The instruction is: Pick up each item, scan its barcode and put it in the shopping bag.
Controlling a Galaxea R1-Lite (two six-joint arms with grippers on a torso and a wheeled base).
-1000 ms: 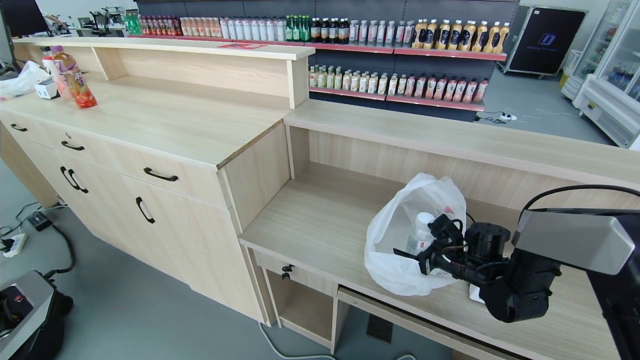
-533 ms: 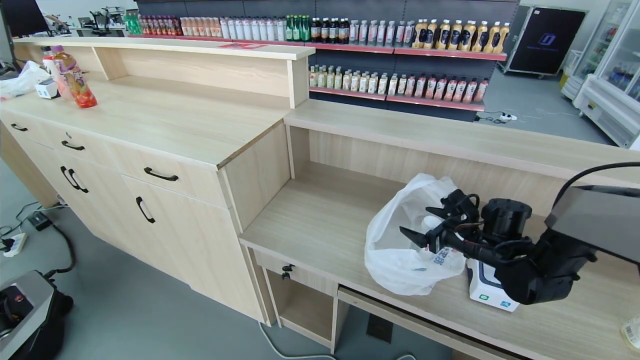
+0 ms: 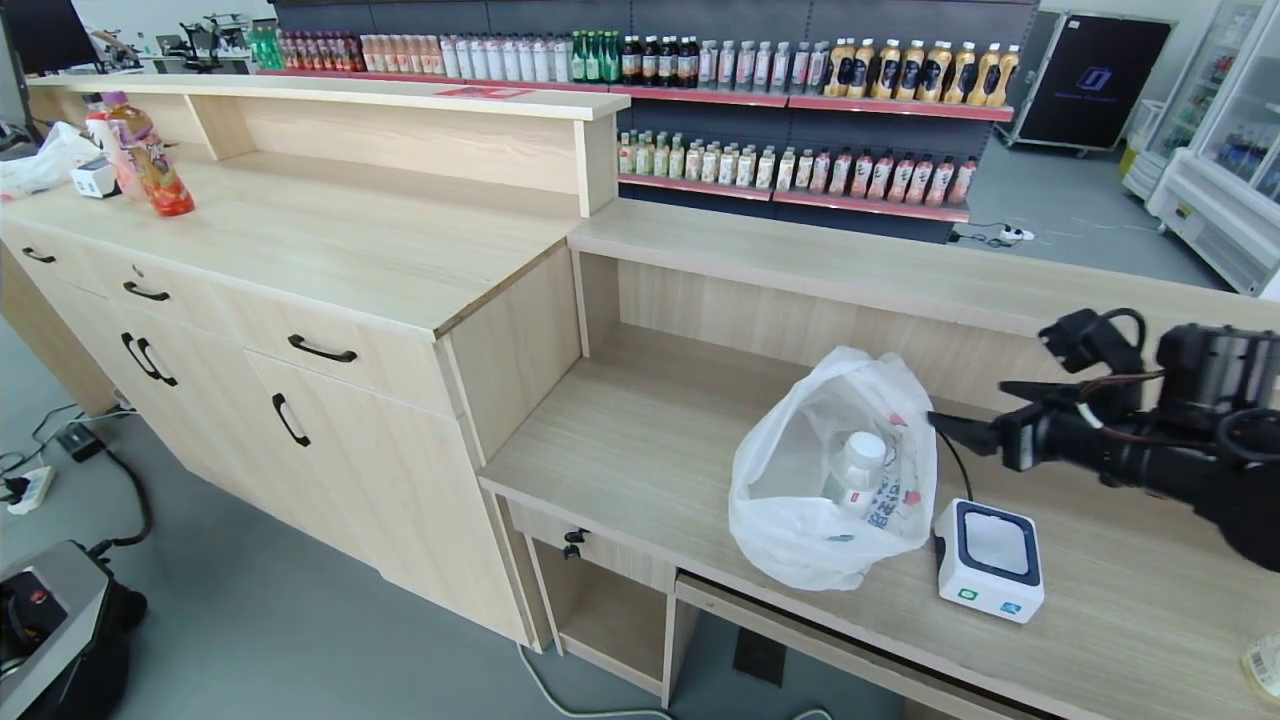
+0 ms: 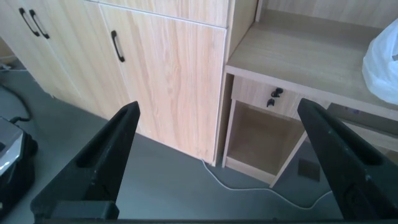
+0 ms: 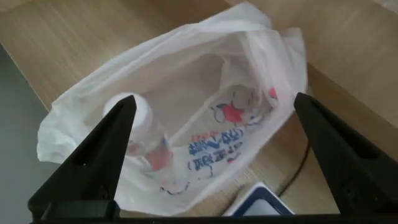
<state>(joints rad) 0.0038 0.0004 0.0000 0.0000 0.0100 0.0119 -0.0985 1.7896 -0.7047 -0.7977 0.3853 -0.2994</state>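
Two grippers are in sight, each spread wide and holding nothing. On the right, the right gripper hangs above the lower counter, just to the right of the shopping bag, higher than its rim and clear of the plastic. Seen from that wrist, its two dark fingers frame the bag's open mouth. The shopping bag is thin white plastic, standing slumped near the counter's front edge with its mouth open upward. Inside it a clear bottle with a white cap stands roughly upright against the printed side. The barcode scanner, a small white box with a dark window on top, sits on the counter just beside the bag on its right, and a black cable runs back from it. The left gripper hangs high over the grey floor, facing the wooden cabinet doors. Well apart, on the higher counter to the left, two drink bottles stand upright. Shelves of bottled drinks line the back. At the lower counter's near right edge a barcode label shows in part; what bears it cannot be told.
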